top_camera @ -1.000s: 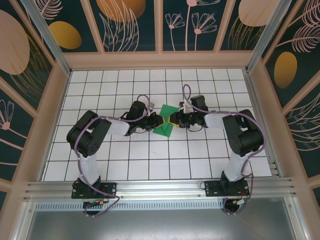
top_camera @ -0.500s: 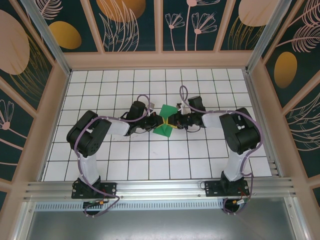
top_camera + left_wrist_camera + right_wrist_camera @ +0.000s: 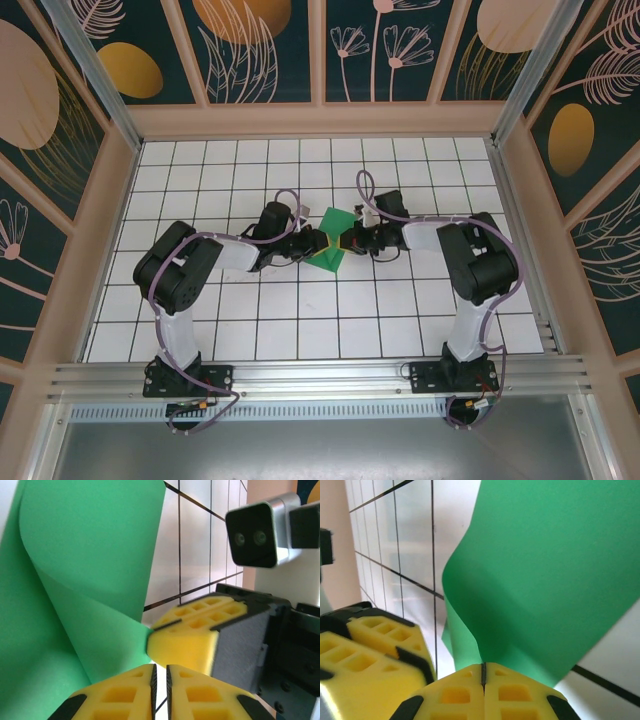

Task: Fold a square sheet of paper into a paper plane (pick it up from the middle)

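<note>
Square sheet of paper (image 3: pixel 328 246), thin and bright green, sits bowed and partly doubled over near the middle of the white gridded table (image 3: pixel 400 310), a little toward its far edge.

The black left gripper (image 3: pixel 312 246) with yellow pads noses in against the sheet's left side. In the left wrist view its pads stand almost together with a thin slit between them; I cannot tell whether any paper lies in that slit. The sheet curls in a loose roll just beyond them. On the right, the right gripper (image 3: pixel 348 240) is pressed together, pinching an edge of the paper in its seam, and the two grippers are nearly touching.

Likely trouble: if both hold and the arms draw apart, the thin sheet could tear. The small right-hand pinch could slip. The loose curl could set a crooked crease. Fingers this close could knock each other.

Bare tiles lie open toward the table's left, right and far edges; the near edge is taken up by the arm bases.
</note>
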You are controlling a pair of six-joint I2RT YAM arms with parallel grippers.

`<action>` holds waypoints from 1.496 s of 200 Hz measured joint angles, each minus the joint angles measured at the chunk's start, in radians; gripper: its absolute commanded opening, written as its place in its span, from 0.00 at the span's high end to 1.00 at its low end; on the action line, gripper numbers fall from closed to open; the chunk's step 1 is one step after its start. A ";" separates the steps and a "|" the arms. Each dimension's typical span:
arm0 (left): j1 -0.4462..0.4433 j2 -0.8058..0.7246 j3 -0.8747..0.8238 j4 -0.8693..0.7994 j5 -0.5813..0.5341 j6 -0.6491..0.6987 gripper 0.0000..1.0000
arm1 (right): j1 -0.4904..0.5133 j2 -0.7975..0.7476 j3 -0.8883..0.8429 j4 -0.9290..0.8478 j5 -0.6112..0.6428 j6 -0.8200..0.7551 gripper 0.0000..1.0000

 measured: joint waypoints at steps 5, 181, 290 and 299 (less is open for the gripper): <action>0.000 0.000 0.000 0.003 0.002 0.000 0.82 | -0.001 0.003 0.003 -0.005 0.008 -0.003 0.97; -0.023 0.053 0.068 0.004 0.037 0.018 0.81 | -0.005 0.019 0.040 -0.093 0.138 -0.074 0.97; -0.033 0.090 0.083 -0.048 0.037 0.038 0.82 | -0.005 0.019 0.066 -0.111 0.163 -0.074 0.97; -0.033 0.090 0.083 -0.049 0.037 0.038 0.82 | -0.005 0.019 0.069 -0.112 0.166 -0.074 0.97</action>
